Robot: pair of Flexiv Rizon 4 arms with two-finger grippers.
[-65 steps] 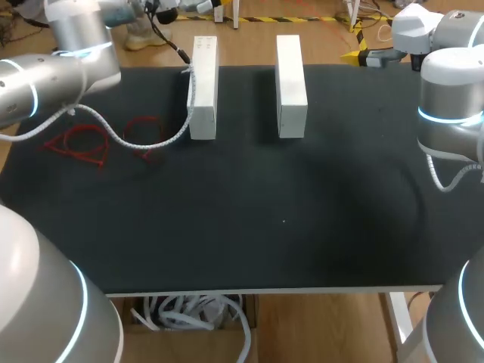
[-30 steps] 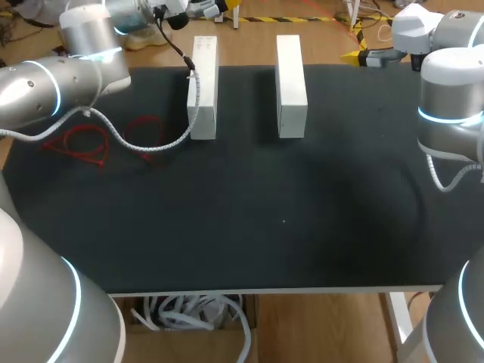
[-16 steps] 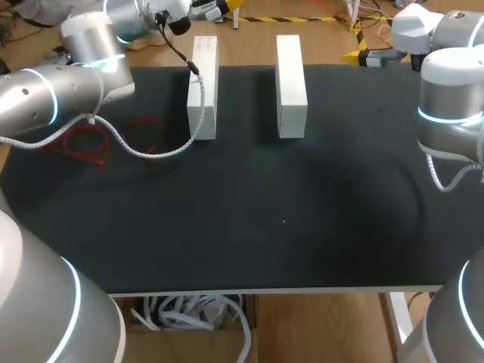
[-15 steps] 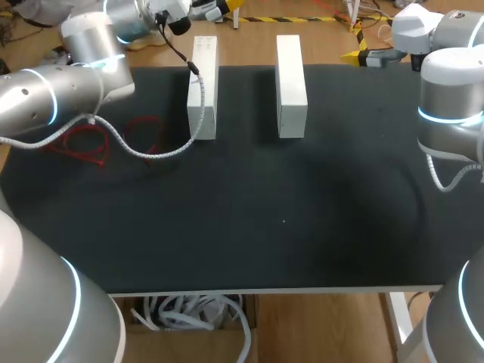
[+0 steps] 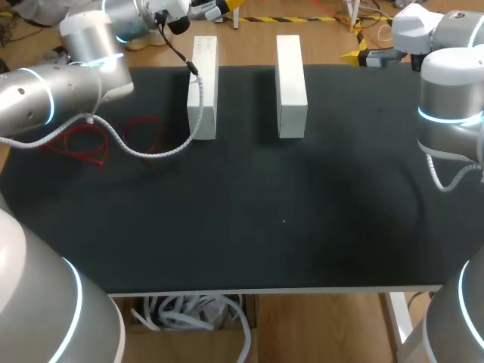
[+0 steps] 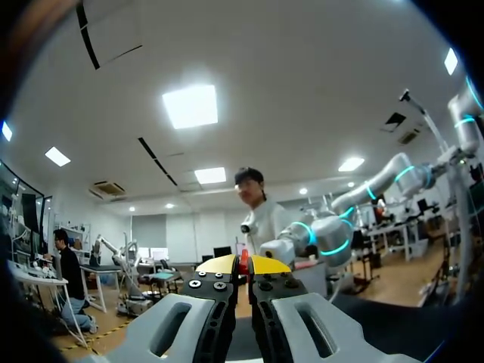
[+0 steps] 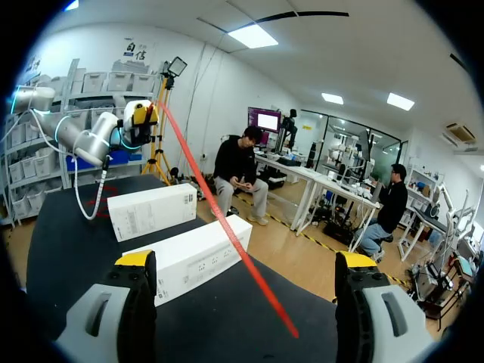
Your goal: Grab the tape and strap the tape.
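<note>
My left gripper (image 6: pixel 243 263) is pinching the red tape (image 7: pixel 203 178) above the desk's far edge. It is looking thin, light and springy, so I'm favouring its free end for my right gripper (image 7: pixel 245 259), which is gaping wide.

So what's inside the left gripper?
A red tape, pinched between the left gripper's shut tips. The pinched end is covered; the rest shows in the right wrist view.
</note>
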